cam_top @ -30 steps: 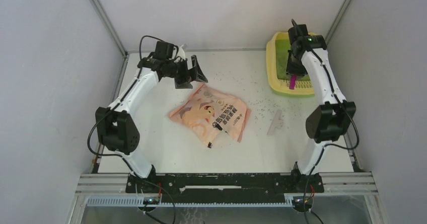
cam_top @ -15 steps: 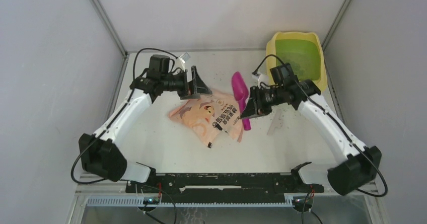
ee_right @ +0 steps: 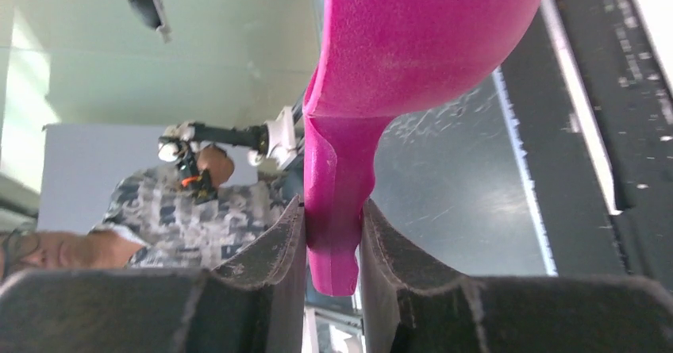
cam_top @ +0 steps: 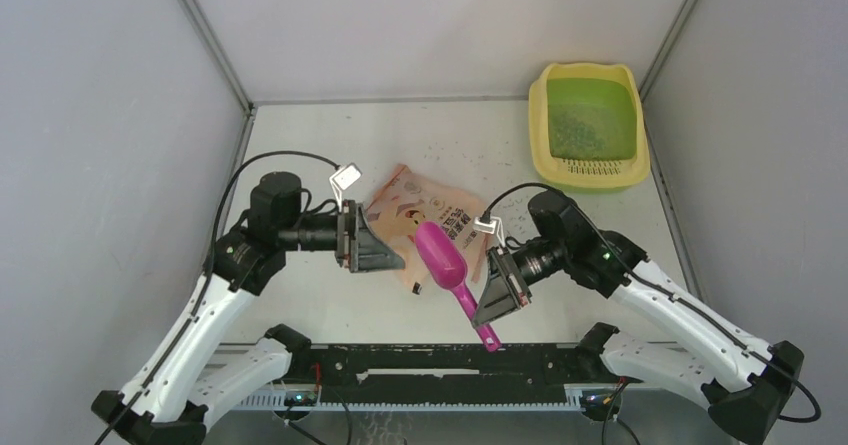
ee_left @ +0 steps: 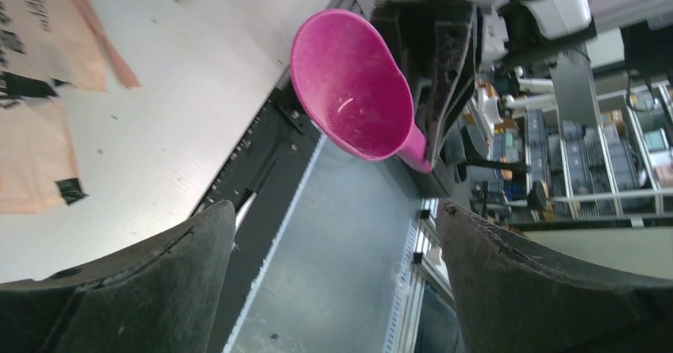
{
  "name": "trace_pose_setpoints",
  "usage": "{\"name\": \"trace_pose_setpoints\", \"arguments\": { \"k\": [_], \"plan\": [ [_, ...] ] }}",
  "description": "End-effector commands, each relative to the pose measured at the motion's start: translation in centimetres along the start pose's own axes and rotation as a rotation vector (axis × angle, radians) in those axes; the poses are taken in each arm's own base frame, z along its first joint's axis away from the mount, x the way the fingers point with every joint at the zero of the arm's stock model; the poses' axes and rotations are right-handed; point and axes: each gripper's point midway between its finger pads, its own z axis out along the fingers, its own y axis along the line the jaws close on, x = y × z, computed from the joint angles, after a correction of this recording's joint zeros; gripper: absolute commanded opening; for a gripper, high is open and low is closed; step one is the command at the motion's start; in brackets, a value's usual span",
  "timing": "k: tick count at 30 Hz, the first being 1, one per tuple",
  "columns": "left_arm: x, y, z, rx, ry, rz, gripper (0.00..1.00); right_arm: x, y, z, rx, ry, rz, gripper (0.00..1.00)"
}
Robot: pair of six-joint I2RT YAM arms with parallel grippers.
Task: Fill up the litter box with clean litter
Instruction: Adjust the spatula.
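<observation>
I've brought the right gripper [cam_top: 492,303], pinching the scoop [cam_top: 441,256], up high in front of the open left gripper [cam_top: 380,253], ready to hand the scoop over.

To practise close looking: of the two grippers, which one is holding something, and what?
The right gripper: it is clamped on the handle of the magenta scoop. The left gripper stands wide open, holding nothing.

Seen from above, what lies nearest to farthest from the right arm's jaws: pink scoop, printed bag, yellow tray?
1. Pink scoop, handle clamped in the right gripper.
2. Printed bag, mid-table, to its left.
3. Litter box, far right corner.
</observation>
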Motion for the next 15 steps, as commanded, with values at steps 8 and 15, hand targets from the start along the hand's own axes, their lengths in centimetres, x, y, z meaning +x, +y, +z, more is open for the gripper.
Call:
{"name": "trace_pose_setpoints", "arguments": {
  "k": [8,15],
  "plan": [
    [5.5,-0.4,0.1,0.029,0.150,-0.010,1.00,2.5,3.9,1.3,-0.169,0.169,-0.061,0.02],
    [5.3,-1.0,0.5,0.051,0.154,-0.003,0.98,4.0,3.3,3.0,-0.151,0.261,-0.042,0.02]
  ]
}}
